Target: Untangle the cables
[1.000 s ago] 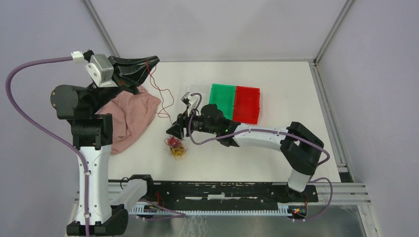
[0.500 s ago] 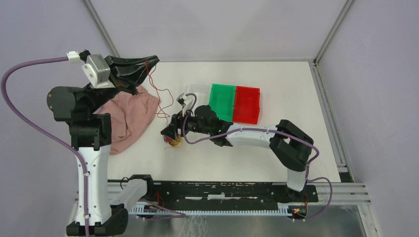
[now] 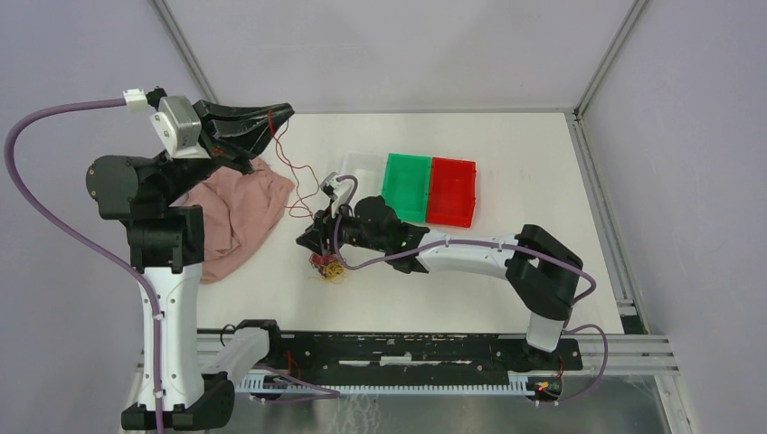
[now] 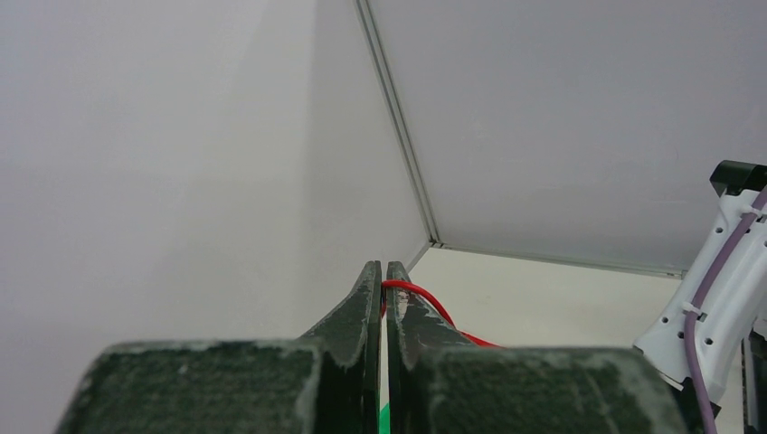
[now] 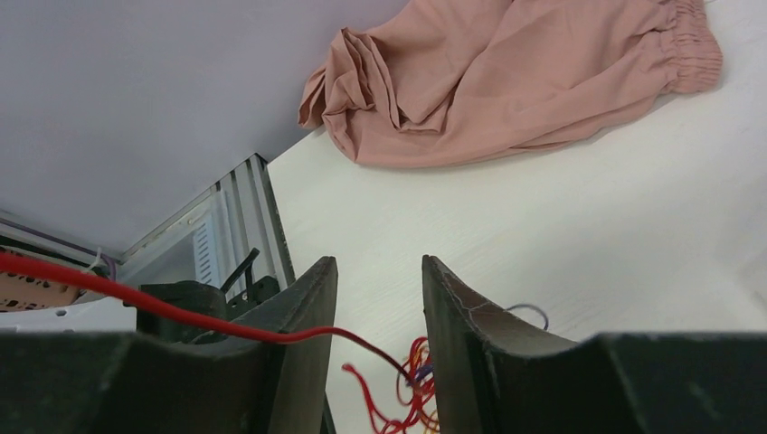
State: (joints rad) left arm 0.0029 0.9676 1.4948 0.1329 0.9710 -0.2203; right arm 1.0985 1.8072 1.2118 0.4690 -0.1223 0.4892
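your left gripper [image 4: 382, 271] has its fingers [image 4: 360, 312] pressed flat together, and a red wire [image 4: 423, 301] is pinched between them just below the tips. the wire arcs out to one side of the jaws and drops away. from above, this gripper is raised at the far left of the table [image 3: 525, 145], over the edge of a crumpled pink cloth [image 3: 237, 215]. the red wire hangs from it in loose kinks and runs above the table toward your other arm.

your right gripper [image 5: 378, 271] has its fingers [image 5: 452, 312] parted to a middling gap. bare table shows between them and nothing is clamped. the red wire crosses in front of one finger, then dips through the gap into the clump of cables [image 3: 327, 265]. the clump hangs above the table just under and ahead of the fingertips, a small tangle of red, yellow-orange and purple strands. one thin purple loop sticks out beside the other finger. you cannot tell from either view whether the fingertips touch the tangle.

the right arm stretches low across the middle of the table. beyond its wrist, at the far side, a green bin [image 3: 407, 185] and a red bin [image 3: 451, 192] sit side by side, touching, well apart from the clump. the pink cloth lies to the left of the clump, near but not touching it.
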